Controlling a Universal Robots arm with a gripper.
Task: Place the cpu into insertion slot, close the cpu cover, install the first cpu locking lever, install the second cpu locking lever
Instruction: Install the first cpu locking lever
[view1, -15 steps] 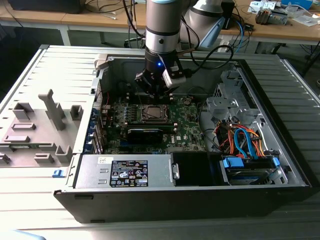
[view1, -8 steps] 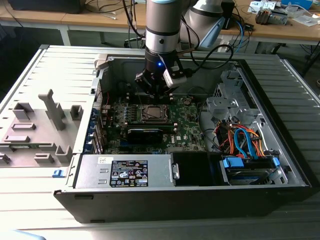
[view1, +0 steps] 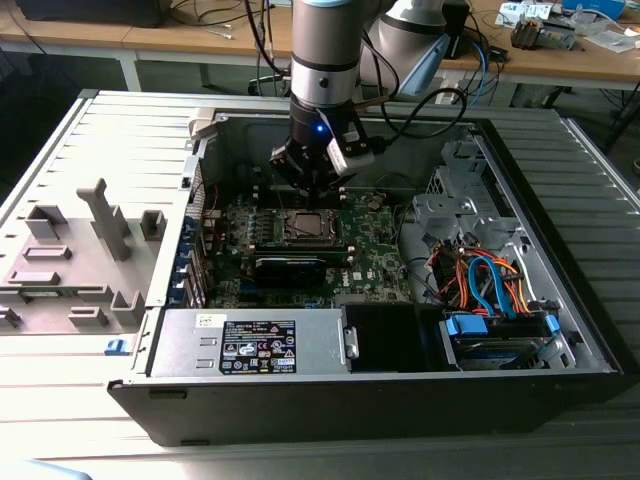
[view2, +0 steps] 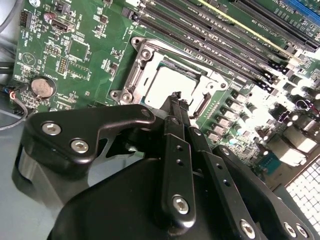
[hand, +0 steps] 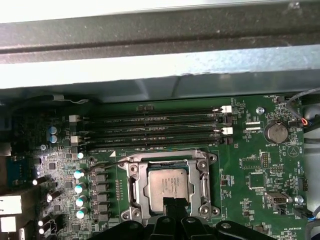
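The arm's tool (view2: 176, 100) hangs just above the motherboard (view1: 375, 255) inside the open computer case (view1: 560, 330), its fingers pressed together with nothing between them, tips over the socket. The cpu (hand: 167, 184) lies flat in the insertion slot (hand: 131, 195), silver top showing in both wrist views. The cpu cover (view2: 131, 75) frames the chip, lying down around it. Four memory slots (hand: 150, 130) run beside the socket
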